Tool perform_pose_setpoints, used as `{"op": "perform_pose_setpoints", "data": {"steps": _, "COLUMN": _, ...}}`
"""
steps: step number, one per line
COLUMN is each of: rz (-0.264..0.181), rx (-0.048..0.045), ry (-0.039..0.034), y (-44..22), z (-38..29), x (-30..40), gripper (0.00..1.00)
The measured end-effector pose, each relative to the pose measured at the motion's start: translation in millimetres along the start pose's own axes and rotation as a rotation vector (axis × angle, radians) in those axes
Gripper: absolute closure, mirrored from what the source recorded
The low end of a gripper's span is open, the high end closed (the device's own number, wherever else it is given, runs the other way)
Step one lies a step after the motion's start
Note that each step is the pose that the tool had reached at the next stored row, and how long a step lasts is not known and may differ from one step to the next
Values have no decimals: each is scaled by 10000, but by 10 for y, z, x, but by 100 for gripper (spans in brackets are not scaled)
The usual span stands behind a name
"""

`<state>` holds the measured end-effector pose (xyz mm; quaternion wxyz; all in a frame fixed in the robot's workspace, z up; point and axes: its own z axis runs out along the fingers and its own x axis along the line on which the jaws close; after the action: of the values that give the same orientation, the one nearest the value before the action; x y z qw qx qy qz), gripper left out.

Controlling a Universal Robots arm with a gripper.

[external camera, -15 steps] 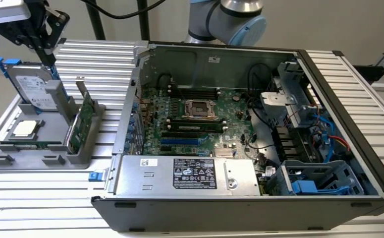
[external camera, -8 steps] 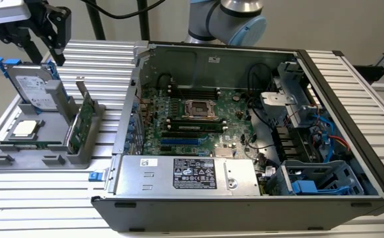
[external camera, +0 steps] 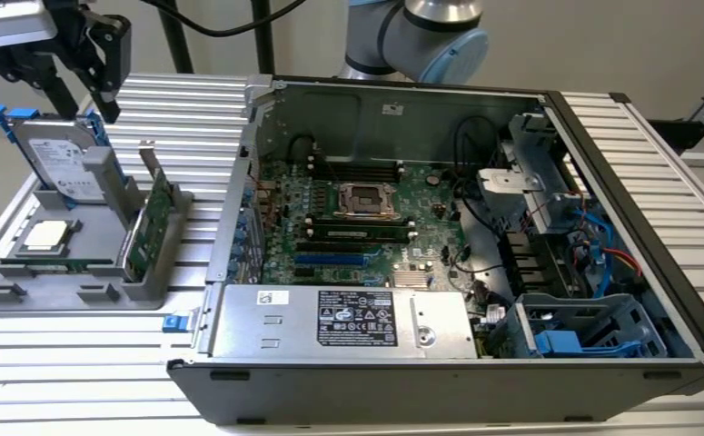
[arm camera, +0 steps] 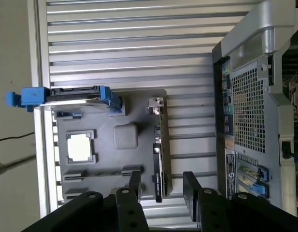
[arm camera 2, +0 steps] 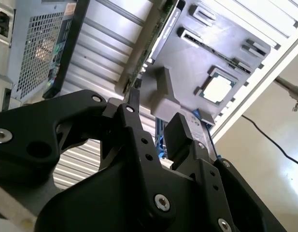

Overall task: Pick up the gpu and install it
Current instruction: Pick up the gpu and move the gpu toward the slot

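Starting at the exterior view's left, my gripper [external camera: 85, 95] hangs high over the grey parts holder [external camera: 36, 295]. In that picture it sits above the hard drive [external camera: 58, 156], which stands on edge in its blue rails. My fingers [arm camera: 134, 181] are spread apart and pinch nothing. Lower down, the CPU chip [external camera: 44, 234] lies flat in its pocket.

Further toward the exterior view's right, on the side of the holder nearest the computer, the gpu [external camera: 149, 227] stands on its long edge in a slot, its silver bracket rising at one end. I judge it is kept upright so that I can close on its two flat faces from above. It is below me, apart from me and untouched. In the first wrist view the card shows edge-on and lines up with the gap between my fingertips, so I judge I am aligned over it.

Furthest right, the open computer case [external camera: 642, 182] lies on its side with the motherboard [external camera: 364, 218] facing up. I take it that this lets a card press straight down into a slot.
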<state>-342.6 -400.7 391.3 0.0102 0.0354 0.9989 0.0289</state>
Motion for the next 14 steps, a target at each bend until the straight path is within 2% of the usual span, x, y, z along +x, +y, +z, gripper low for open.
{"op": "perform_pose_setpoints", "data": {"steps": 14, "rz": 1, "rx": 1, "ry": 1, "y": -25, "z": 27, "x": -5, "gripper": 0}}
